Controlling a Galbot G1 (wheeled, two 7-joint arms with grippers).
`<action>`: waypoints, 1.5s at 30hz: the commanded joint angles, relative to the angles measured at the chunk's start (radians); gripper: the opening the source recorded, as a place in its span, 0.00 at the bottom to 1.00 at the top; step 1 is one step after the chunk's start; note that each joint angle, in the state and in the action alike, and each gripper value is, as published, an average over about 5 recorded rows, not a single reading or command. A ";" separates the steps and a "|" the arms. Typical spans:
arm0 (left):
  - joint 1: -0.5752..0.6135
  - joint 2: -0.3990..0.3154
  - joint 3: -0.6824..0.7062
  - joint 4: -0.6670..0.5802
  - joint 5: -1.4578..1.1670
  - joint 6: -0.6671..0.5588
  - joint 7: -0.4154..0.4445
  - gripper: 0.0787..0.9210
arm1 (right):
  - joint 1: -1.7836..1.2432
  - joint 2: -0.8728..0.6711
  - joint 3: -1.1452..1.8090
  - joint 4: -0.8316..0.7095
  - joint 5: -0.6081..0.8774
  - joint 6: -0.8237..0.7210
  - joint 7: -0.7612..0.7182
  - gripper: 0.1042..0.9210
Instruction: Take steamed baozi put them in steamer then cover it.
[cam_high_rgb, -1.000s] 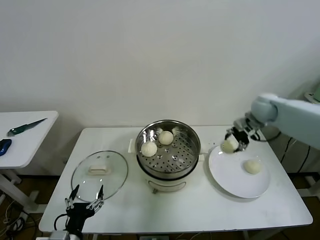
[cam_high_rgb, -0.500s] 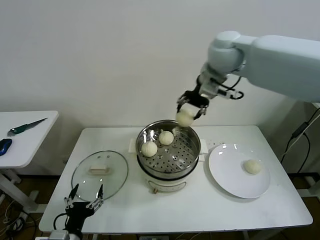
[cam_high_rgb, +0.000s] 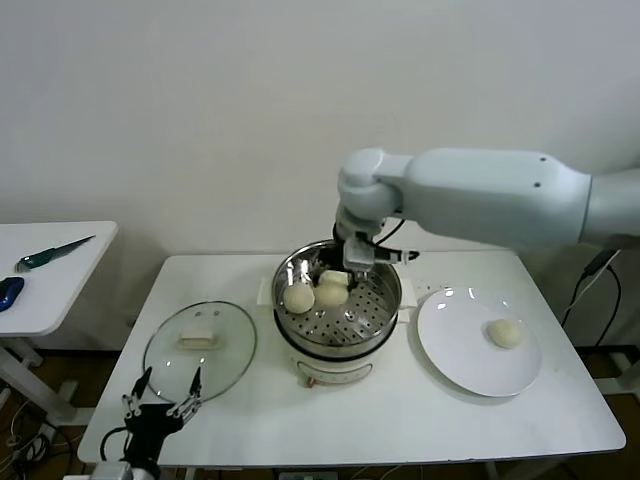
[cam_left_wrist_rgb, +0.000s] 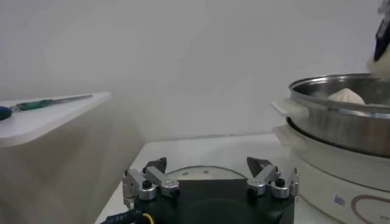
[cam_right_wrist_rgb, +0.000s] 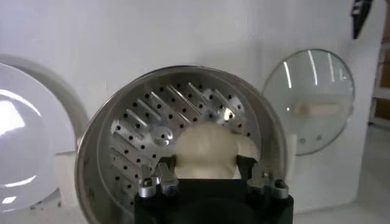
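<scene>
The steel steamer (cam_high_rgb: 385, 300) stands mid-table on its cream base. My right gripper (cam_high_rgb: 349, 266) reaches down into it, shut on a steamed baozi (cam_right_wrist_rgb: 206, 151) held just over the perforated insert (cam_right_wrist_rgb: 137, 137). Two more baozi (cam_high_rgb: 298, 297) (cam_high_rgb: 331, 293) lie in the pot, close beside the held one. One baozi (cam_high_rgb: 504, 333) rests on the white plate (cam_high_rgb: 455, 355) to the right. The glass lid (cam_high_rgb: 200, 345) lies flat to the left of the steamer. My left gripper (cam_high_rgb: 160, 388) waits open and empty at the table's front left edge, near the lid (cam_left_wrist_rgb: 201, 172).
A side table (cam_high_rgb: 50, 280) at the far left carries a green-handled knife (cam_high_rgb: 50, 254) and a blue object (cam_high_rgb: 8, 290). The wall stands close behind the table. The steamer's rim (cam_left_wrist_rgb: 341, 109) rises to the side of my left gripper (cam_left_wrist_rgb: 210, 176).
My right arm carried the baozi from above the plate, over the steamer's far rim, and down into the pot. The left arm has barely moved.
</scene>
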 joint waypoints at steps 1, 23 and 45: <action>0.002 0.000 -0.001 -0.001 -0.001 -0.001 0.000 0.88 | -0.157 0.015 0.019 -0.007 -0.108 -0.032 0.024 0.69; 0.010 -0.006 -0.003 -0.010 -0.009 -0.002 -0.003 0.88 | -0.142 0.009 0.014 -0.002 -0.017 -0.036 -0.022 0.72; 0.017 -0.009 0.001 -0.029 -0.003 -0.003 -0.002 0.88 | 0.334 -0.182 -0.198 -0.346 0.616 -0.090 -0.240 0.88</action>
